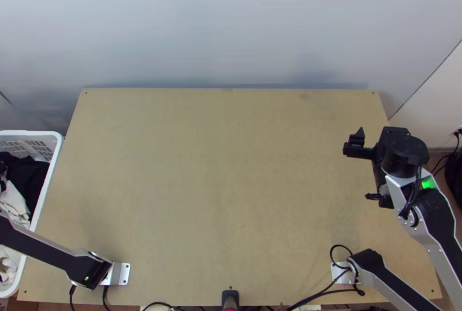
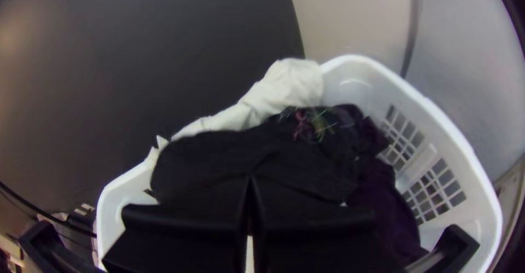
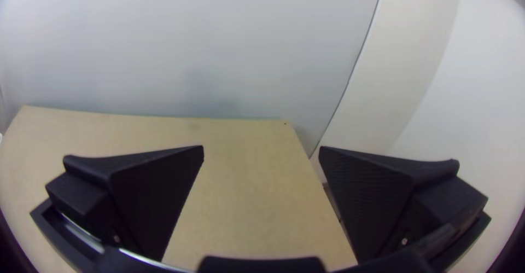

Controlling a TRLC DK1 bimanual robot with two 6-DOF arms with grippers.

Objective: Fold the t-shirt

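Observation:
Bunched clothes lie in the white basket: black cloth (image 1: 28,177) and white cloth (image 1: 14,201) in the top view. I cannot tell which piece is the t-shirt. Over the basket, my left gripper (image 2: 250,181) is shut, its fingertips together in front of black cloth (image 2: 219,155); no cloth can be made out between them. Beyond lies white cloth (image 2: 284,87), partly over the rim, with dark purple cloth (image 2: 383,196) beside the black. My right gripper (image 1: 367,169) stands open and empty above the table's right side; in its wrist view, the right gripper (image 3: 261,152) has its fingers wide apart.
The white basket (image 1: 51,179) stands against the table's left side. Bare wood of the table (image 1: 219,166) stretches between the arms. Black cables (image 1: 323,292) run along the near right edge, and a pale wall panel (image 1: 231,22) rises behind the far edge.

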